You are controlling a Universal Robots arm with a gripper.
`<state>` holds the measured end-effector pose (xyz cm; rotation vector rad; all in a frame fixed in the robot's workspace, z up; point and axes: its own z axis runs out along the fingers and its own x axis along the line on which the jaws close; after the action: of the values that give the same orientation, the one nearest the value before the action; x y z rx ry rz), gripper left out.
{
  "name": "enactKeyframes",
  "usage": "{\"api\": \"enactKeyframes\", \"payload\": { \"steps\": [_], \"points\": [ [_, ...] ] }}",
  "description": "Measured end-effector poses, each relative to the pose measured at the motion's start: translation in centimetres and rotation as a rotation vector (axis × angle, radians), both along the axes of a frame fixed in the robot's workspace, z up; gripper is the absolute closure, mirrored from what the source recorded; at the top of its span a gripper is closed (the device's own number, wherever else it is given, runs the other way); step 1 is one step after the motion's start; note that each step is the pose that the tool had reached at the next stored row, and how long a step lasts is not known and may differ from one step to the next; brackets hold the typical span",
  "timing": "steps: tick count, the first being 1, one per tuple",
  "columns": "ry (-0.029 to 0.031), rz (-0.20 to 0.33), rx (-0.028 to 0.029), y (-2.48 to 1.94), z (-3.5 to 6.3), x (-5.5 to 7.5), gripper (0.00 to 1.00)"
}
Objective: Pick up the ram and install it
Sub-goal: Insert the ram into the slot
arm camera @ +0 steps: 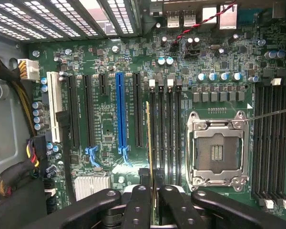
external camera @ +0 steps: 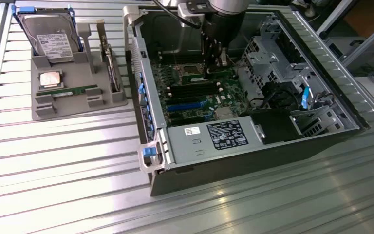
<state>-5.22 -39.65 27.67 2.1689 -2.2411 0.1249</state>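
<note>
My gripper [arm camera: 151, 183] is shut on the ram [arm camera: 149, 138], a thin green board seen edge-on between the two black fingers [arm camera: 143, 177]. The stick hangs just over the motherboard [arm camera: 105, 62], lined up along the outermost of several black memory slots [arm camera: 165, 129] beside the empty processor socket [arm camera: 218, 152]. I cannot tell whether its lower edge touches the slot. In the exterior view the arm reaches down into the open computer case [external camera: 174, 156], with the gripper [external camera: 213, 54] low over the board near its rear half.
A grey tray [external camera: 70, 109] at the exterior view's left holds a hard drive [external camera: 49, 34], a square silver processor [external camera: 50, 79], a thin green stick [external camera: 73, 89] and a bracketed card [external camera: 109, 63]. Case walls, the power supply [external camera: 219, 136], drive cage [external camera: 271, 48] and cables [arm camera: 19, 95] surround the board.
</note>
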Motion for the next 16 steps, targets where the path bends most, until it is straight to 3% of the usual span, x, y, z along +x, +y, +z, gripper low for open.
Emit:
{"api": "enactKeyframes", "payload": {
  "steps": [16],
  "points": [
    [0.0000,-0.015,-0.0015,0.00,-1.20,-0.5,0.87]
  ]
}}
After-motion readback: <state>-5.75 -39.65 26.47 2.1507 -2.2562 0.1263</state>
